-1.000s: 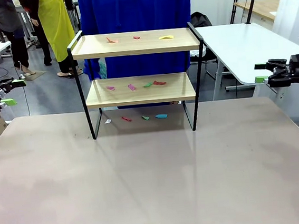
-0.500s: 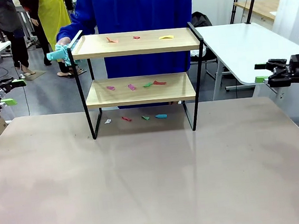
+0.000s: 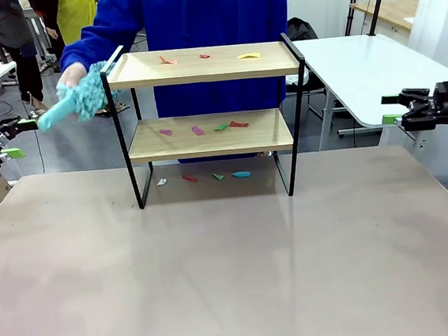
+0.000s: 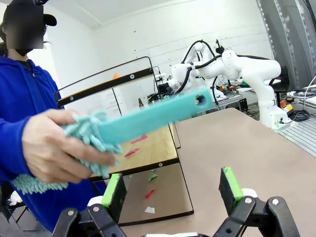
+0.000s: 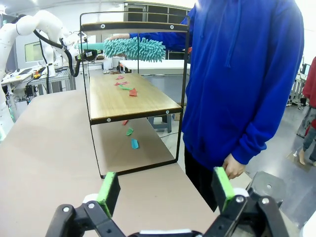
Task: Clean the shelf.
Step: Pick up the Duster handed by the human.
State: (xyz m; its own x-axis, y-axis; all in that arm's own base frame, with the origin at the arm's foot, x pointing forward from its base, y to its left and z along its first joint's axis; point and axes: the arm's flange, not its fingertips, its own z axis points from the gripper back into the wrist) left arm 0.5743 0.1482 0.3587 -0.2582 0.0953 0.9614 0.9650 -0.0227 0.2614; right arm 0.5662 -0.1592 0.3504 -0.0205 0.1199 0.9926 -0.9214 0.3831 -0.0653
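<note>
The shelf stands at the table's far middle, with light wooden boards in a black frame. Small coloured paper scraps lie on both boards and on the table beneath. Behind it a person in a blue hoodie holds a teal fluffy duster out past the shelf's left end, handle pointing at my left gripper. That gripper is open and empty; in its wrist view the duster handle hangs above its open fingers. My right gripper is open and empty at the far right, facing the shelf.
The brown table lies bare in front of the shelf. A white table stands behind at the right. Other people stand far back at the left. The person's other hand hangs near my right gripper.
The person's hand brought the duster out from behind the shelf and moved it left and down toward my left gripper. Both arms stayed still.
</note>
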